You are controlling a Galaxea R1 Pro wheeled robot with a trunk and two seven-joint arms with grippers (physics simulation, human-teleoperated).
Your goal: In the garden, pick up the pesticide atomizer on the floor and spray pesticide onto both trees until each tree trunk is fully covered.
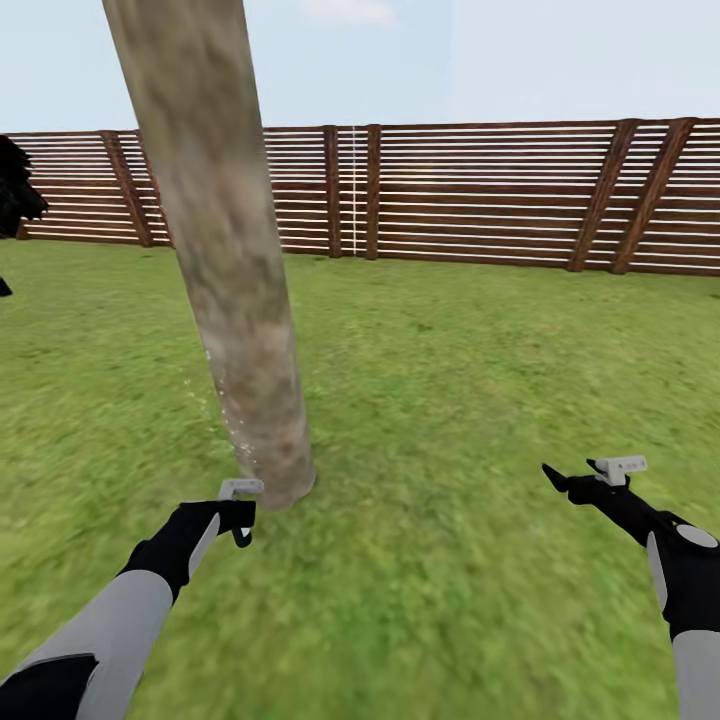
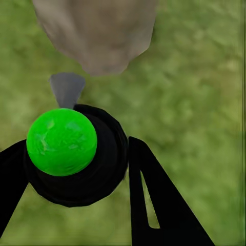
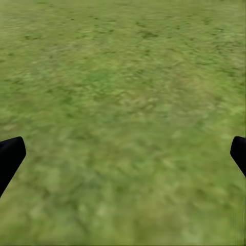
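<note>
Low, left claw [image 1: 240, 515] by trunk [image 1: 215, 240].

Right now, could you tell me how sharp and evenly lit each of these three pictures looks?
Head view: flat, even daylight, no cast shadows; the fence is crisp, the tree trunk and lawn soft. Left wrist view: the sprayer in the left end effector is sharp, the trunk base and grass blurred. Right wrist view: smeared grass; the right end effector shows as dark fingertips.
</note>
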